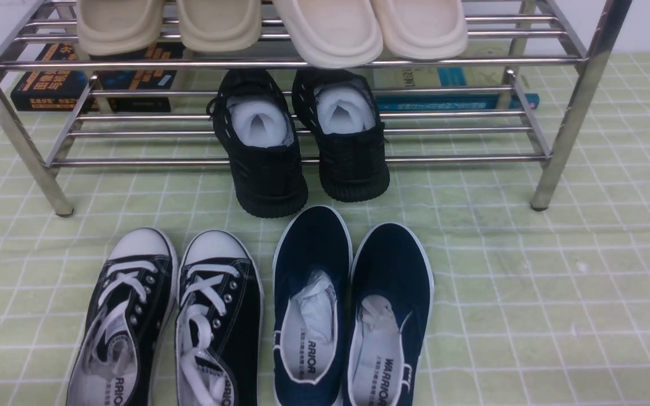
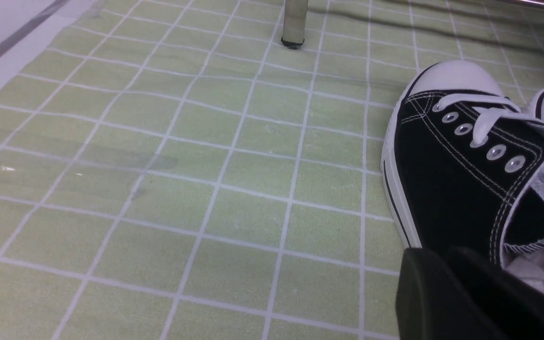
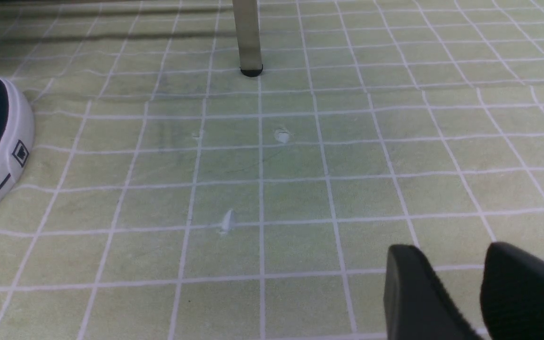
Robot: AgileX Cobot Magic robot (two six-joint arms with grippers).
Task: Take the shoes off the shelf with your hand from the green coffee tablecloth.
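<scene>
The left pincer (image 2: pixel 470 283) sat low at the heel of the left shoe of the shoes (image 1: pixel 164 321). Its dark pads lay against or just beside that shoe's collar. They stood nearly shut, with nothing between them. The right pincer (image 3: pixel 461 283) hung above bare cloth with a clear gap between its pads and nothing in them.

The shoes, black canvas sneakers with white laces, white toe caps and silver eyelets, stood side by side on the green coffee tablecloth (image 1: pixel 556 293). They pointed toward the shelf (image 1: pixel 302 160) and lay in front of it, not on it. Navy slip-ons (image 1: pixel 353 310) stood just beside them on the right. Black knit sneakers (image 1: pixel 302 135) rested on the lower tier, heels overhanging its front bar. Pale slippers (image 1: pixel 268 25) occupied the upper tier.

By judgement, the pair had already been set down on the cloth and let go of. The next move called for the left pincer to draw back clear of the collar without dragging the shoe.
</scene>
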